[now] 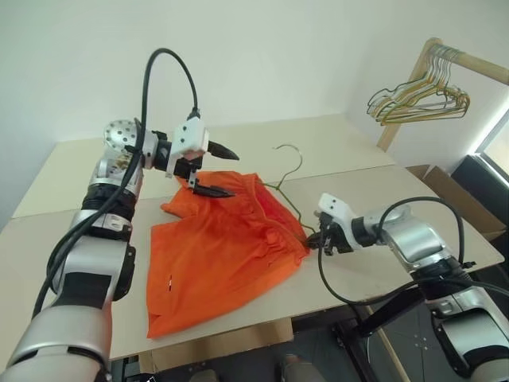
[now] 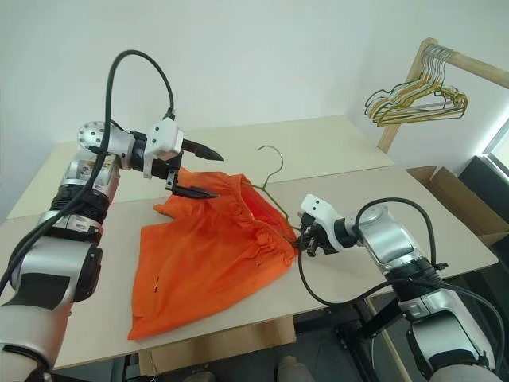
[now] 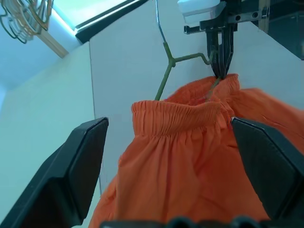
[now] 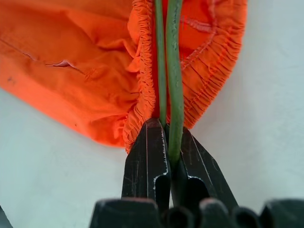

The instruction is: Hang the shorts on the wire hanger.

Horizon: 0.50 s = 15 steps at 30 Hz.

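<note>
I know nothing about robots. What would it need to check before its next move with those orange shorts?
1. Right gripper shut on the wire hanger: ok.
2. Left gripper open above the shorts: ok.
3. Hanger partly inside the waistband: ok.
4. Shorts fully hung on the hanger: not ok, most still lies on the table.
5. Hanger's far end inside the fabric: cannot tell.

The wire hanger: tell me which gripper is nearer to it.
Right. The right gripper is shut on the wire hanger at the waistband of the shorts. The left gripper hangs open above the shorts, apart from the hanger.
</note>
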Each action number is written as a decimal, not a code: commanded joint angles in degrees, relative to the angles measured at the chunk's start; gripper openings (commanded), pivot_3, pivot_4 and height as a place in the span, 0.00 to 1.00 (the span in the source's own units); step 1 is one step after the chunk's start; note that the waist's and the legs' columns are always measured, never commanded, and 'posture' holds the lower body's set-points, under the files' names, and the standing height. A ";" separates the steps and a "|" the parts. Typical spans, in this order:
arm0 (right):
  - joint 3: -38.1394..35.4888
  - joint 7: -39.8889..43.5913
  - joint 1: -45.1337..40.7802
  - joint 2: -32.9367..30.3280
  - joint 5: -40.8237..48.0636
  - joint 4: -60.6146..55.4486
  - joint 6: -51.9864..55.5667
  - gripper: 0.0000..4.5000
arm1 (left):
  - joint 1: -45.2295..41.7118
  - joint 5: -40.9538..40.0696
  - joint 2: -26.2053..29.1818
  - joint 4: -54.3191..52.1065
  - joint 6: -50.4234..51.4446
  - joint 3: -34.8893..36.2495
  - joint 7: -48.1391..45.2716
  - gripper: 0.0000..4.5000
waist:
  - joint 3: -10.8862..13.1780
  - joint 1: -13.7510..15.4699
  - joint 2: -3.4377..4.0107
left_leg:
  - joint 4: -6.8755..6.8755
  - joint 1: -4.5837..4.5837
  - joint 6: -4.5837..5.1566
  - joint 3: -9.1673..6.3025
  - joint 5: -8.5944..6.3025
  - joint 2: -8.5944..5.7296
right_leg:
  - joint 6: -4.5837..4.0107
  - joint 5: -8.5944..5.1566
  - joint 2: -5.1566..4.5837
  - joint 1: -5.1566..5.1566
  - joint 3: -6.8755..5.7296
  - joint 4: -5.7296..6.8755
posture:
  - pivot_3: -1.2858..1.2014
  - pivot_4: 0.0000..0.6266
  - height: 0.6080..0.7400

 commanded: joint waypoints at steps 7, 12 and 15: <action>3.56 -1.52 -2.55 1.05 -4.41 -3.74 -0.89 0.00 | -6.01 9.14 -1.74 9.70 -5.97 -3.55 1.29 1.00 | 0.00 -0.55 0.00 | 0.03 -0.03 0.01 -0.05 -0.01 -0.01 | 0.01 0.00 0.00 -0.03 -0.02 0.03 | 0.48 0.00 1.00; 4.41 -2.07 -3.00 1.94 -6.16 -3.62 -1.03 0.00 | -7.66 13.97 -1.99 13.75 -5.12 -5.70 2.44 0.91 | 0.00 -0.59 0.00 | 0.03 -0.04 0.01 -0.07 0.00 -0.02 | 0.01 0.00 0.00 -0.05 -0.02 0.07 | 0.48 0.00 1.00; 4.50 -2.22 -3.03 2.37 -7.01 -3.61 -0.92 0.00 | -8.05 15.98 -2.24 14.81 -5.62 -6.33 3.97 0.73 | 0.00 -0.60 0.00 | 0.06 -0.07 0.01 -0.08 -0.01 -0.02 | 0.01 0.00 0.00 -0.06 -0.03 0.07 | 0.48 0.00 1.00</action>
